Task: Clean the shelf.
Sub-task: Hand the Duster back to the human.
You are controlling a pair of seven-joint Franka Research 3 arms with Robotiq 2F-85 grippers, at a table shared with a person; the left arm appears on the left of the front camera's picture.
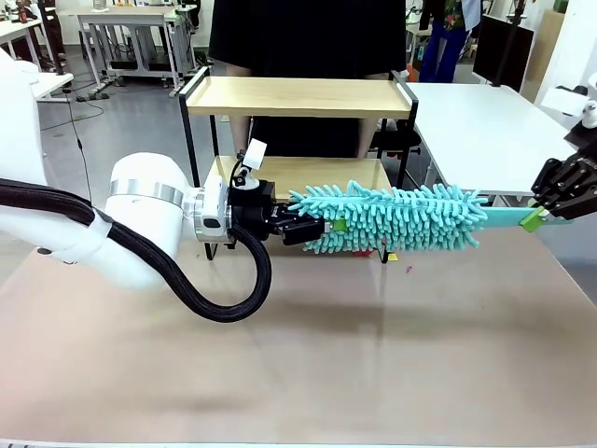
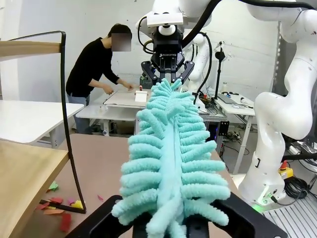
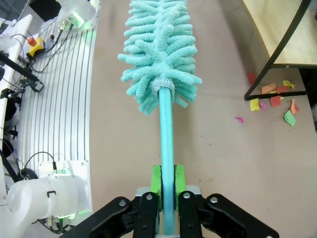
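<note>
Arms first, from your left: the left gripper (image 1: 322, 227) reaches in well above the brown table (image 1: 298, 355), and you can see its fingers closed on the fluffy tip of the turquoise duster (image 1: 392, 217). In the left wrist view, the left gripper (image 2: 171, 223) has the chenille strands bunched between its black fingers, with the duster (image 2: 168, 158) running straight away from the camera toward the other arm.

Move right along the duster and you find it lying roughly level above the table, just in front of the shelf (image 1: 298, 98). The shelf stands at the far middle of the table, its upper wooden board bare and its lower board partly hidden behind the duster head. A person in a black top (image 1: 308, 37) stands right behind it at the far side.

Near the shelf's right front leg you can spot small scraps of coloured paper (image 3: 275, 96) on the table.

At the far right, the right gripper (image 1: 541, 217) holds the duster's flat handle (image 3: 167, 148). Its green pads (image 3: 156, 183) are pressed on either side of the handle, so you can take that grip as clamped. From that wrist camera the right gripper (image 3: 167, 198) looks along the handle to the fluffy head.
</note>
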